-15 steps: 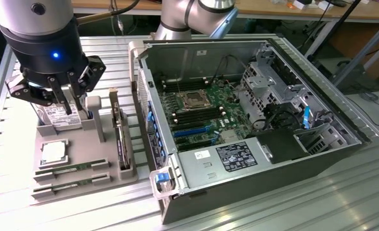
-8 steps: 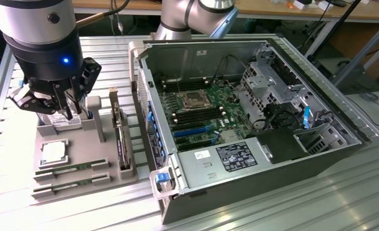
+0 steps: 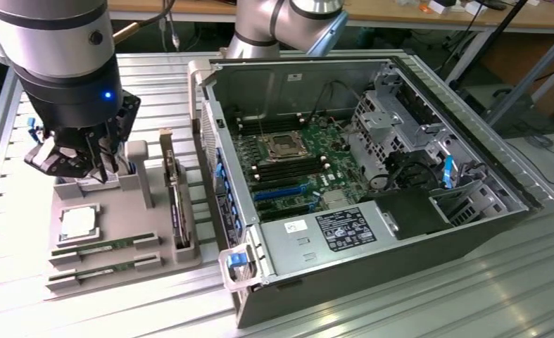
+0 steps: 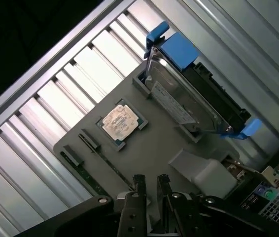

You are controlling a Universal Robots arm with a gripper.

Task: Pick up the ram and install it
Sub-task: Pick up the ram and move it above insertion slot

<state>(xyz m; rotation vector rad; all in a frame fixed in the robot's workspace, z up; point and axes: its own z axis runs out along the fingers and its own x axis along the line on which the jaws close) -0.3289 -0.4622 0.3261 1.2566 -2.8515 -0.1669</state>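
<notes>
— Ram (image 3: 103, 246) resting in gray tray (image 3: 136, 218) slots beside the processor (image 3: 77, 222), untouched?
— Seemingly. Gripper (image 4: 151, 179) poised over the tray's other end, fingers narrowly parted, holding nothing.
— Best approach?
— Square to the stick's long edges; grip mid-length, gently, without twisting or tilting.

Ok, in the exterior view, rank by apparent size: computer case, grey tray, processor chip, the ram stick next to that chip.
1. computer case
2. grey tray
3. processor chip and ram stick: not ranked. The stick looks longer but much slimmer, and its holders cover parts of it.
</notes>
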